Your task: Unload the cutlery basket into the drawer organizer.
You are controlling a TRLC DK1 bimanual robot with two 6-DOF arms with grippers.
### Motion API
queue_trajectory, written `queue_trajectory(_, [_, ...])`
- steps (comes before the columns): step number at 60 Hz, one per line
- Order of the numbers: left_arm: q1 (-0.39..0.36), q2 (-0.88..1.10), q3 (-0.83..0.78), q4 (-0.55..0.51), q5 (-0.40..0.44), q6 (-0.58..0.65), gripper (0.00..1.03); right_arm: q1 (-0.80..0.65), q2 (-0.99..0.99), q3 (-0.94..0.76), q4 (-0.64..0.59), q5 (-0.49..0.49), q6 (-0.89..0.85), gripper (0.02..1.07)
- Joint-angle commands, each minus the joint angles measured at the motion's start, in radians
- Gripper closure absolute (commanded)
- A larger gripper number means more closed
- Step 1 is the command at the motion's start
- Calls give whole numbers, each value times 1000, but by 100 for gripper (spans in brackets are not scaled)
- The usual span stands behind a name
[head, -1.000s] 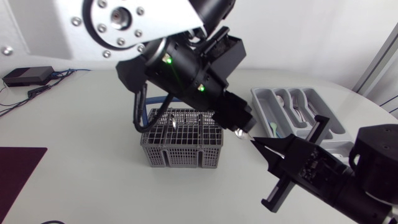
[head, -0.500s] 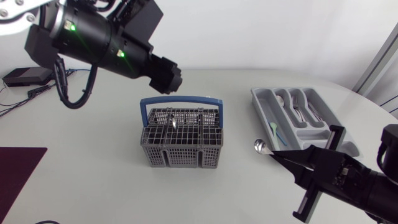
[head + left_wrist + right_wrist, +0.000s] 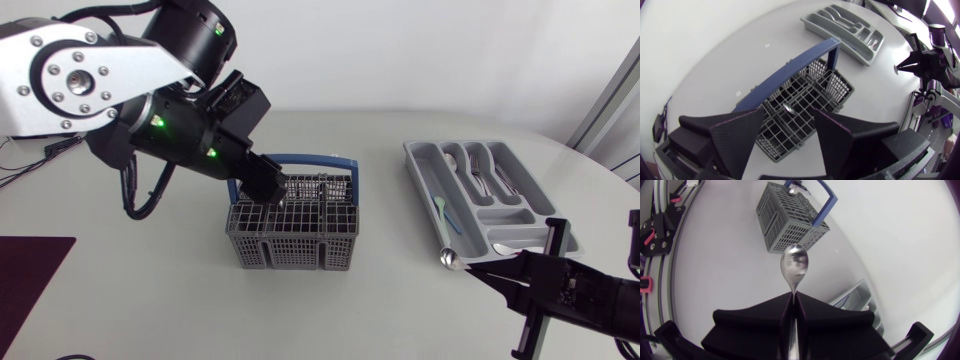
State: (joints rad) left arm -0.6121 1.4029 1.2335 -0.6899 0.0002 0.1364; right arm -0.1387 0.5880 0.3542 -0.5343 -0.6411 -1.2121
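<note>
my right end effector (image 3: 492, 272) is at the lower right of the frame, clamped on the handle of a shiny metal spoon (image 3: 448, 258) whose bowl is near the lower edge of the grey plastic drawer organizer (image 3: 420, 160). my left end effector (image 3: 266, 186), fingers apart and holding nothing, hangs over the grey mesh cutlery basket with a blue handle (image 3: 295, 240) at the centre of the white surface (image 3: 150, 290).
</note>
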Motion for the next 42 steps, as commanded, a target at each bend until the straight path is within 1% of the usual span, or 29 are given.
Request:
queue_trajectory(1, [-11,31,-49,-19,11,-86,18,-61,64,34,-26,-40,-110,101])
queue_trajectory(9, [-14,24,-80,-19,11,-107,18,-141,138,66,-41,-89,-187,101])
queue_trajectory(17, [-9,21,-92,-19,14,-109,18,-167,179,77,-39,-92,-230,101])
queue_trajectory(23, [-6,21,-95,-19,34,-115,18,-190,239,94,-39,-94,-277,101])
queue_trajectory(42, [-12,31,-85,-17,35,-129,18,-329,515,210,-38,-108,-475,101])
